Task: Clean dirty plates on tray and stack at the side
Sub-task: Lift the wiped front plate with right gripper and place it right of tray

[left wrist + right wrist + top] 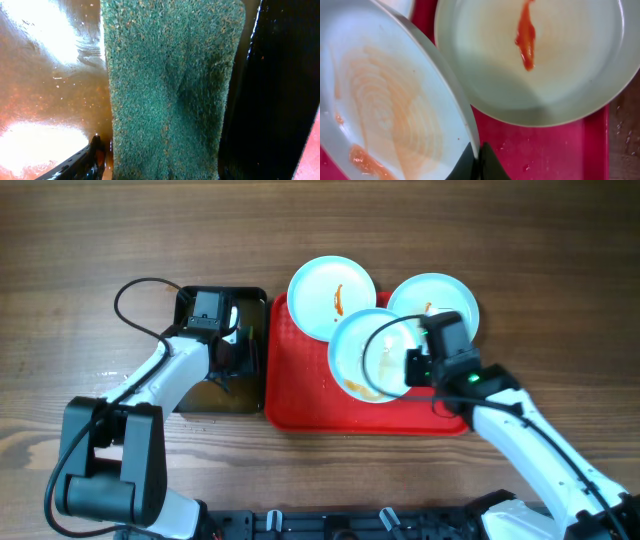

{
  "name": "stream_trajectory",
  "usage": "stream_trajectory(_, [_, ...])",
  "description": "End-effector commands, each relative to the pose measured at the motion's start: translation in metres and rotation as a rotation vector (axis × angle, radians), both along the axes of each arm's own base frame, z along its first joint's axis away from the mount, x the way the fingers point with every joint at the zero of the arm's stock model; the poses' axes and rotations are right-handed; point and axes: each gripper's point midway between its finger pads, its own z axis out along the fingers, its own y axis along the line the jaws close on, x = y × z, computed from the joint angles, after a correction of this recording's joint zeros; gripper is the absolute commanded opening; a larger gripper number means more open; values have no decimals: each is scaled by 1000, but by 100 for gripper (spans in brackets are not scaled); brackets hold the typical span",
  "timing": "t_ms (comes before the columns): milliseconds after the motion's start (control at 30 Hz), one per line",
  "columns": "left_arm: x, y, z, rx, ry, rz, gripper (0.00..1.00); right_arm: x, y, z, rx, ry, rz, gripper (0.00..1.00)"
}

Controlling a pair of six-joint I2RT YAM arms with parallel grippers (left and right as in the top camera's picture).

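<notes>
While pinching plate (385,100) rim in right gripper (479,162), moving it; cannot tell grip of left gripper (225,335) at sponge (170,90). Next: set plate down.

The overhead camera looks straight down on the desk (80,240) from afar, taking in the black bin (255,380) and the red tray (300,395). The left wrist camera peers closely into that bin, the green sponge (170,90) filling its view. The right wrist camera hangs close over the tray, sharing the front plate (385,100) and the streaked plate (570,65) with the overhead view.
</notes>
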Motion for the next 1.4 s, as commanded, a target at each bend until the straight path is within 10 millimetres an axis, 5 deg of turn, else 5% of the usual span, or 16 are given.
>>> stream_trajectory(0, [3,-1,5,-13,-16,-4,68,13,11,29,-168,-159,37,4])
stream_trajectory(267, [7,-2,6,-16,-31,-4,68,28,79,92,-577,-515,466,4])
stream_trajectory(500, [7,-2,6,-16,-31,-4,68,43,87,157,-978,-713,568,4])
stream_trajectory(700, [8,-2,6,-16,-35,-4,68,45,80,156,-768,-735,385,4])
stream_trajectory(867, [8,-2,6,-16,-35,-4,68,45,30,98,-308,-533,-30,4])
stream_trajectory(967, [8,-2,6,-16,-35,-4,68,53,11,72,-61,-395,-109,4])
stream_trajectory(1100, [8,-2,6,-16,-35,-4,67,64,-49,69,247,-292,-305,4])
stream_trajectory(1233, [8,-2,6,-16,-35,-4,68,41,-166,50,377,-206,-670,4])
stream_trajectory(1367, [8,-2,6,-16,-35,-4,67,-3,-253,27,386,-167,-997,4])
